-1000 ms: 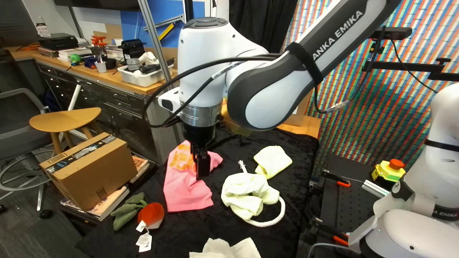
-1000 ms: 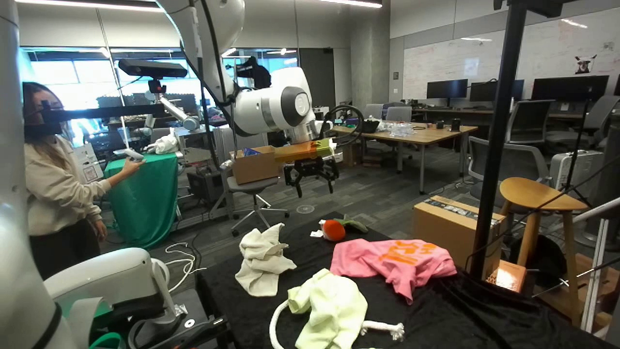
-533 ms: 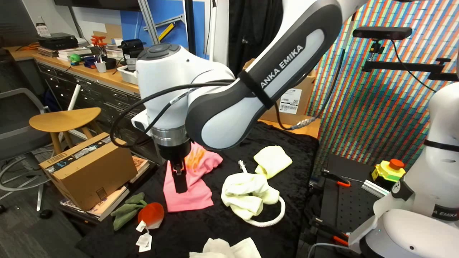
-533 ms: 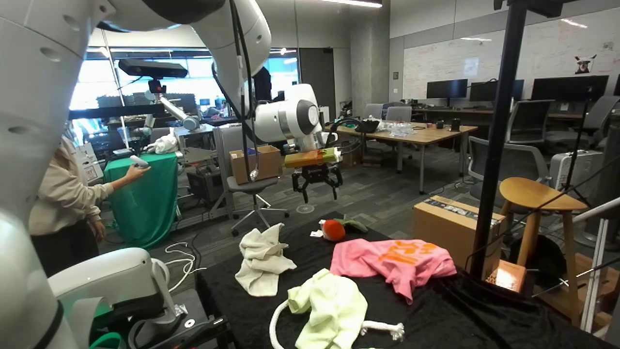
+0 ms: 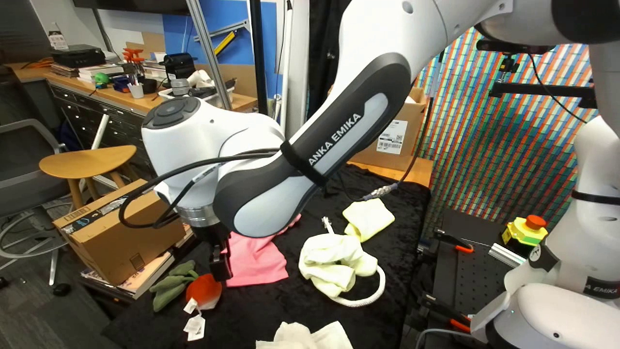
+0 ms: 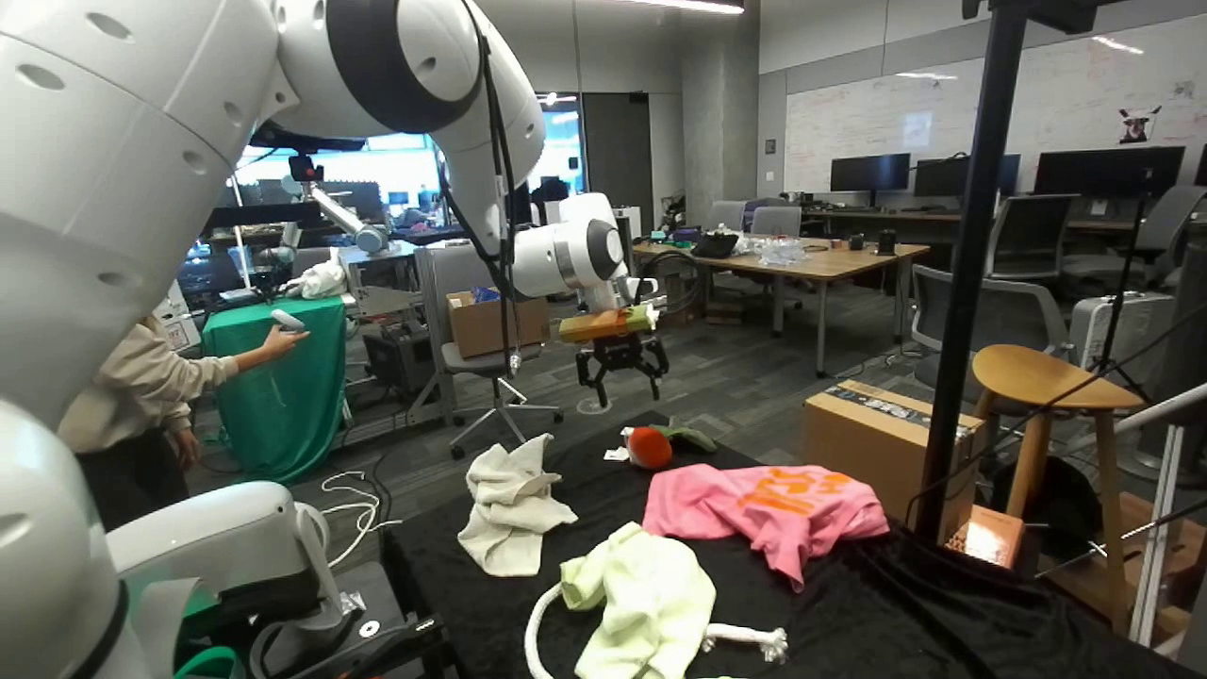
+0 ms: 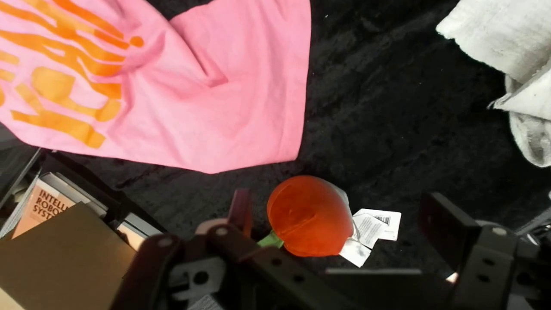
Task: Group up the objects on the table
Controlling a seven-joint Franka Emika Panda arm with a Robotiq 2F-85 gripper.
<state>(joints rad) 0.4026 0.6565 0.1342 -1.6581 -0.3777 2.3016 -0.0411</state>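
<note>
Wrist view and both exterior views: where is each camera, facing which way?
In an exterior view: beside the table, facing the far pillar; arm and gripper show.
In an exterior view: apparently across the table, looking down past the white cloth; arm and gripper show.
Wrist view: on the wrist, facing down over the red plush; spread fingers show.
Both exterior views share table, arm and pink cloth.

black table (image 7: 379, 112): in the wrist view, bare lane at 1 o'clock from the red plush (image 7: 308, 215)
pink cloth (image 7: 206, 103): blocks 10 to 12 o'clock, near the plush
small white cloth (image 7: 512, 47): rumpled at 2 o'clock, well apart
cardboard box (image 7: 64, 262): obstacle at 8 to 9 o'clock, off the table
gripper (image 6: 629, 396): jaws parted wide, room between them
</note>
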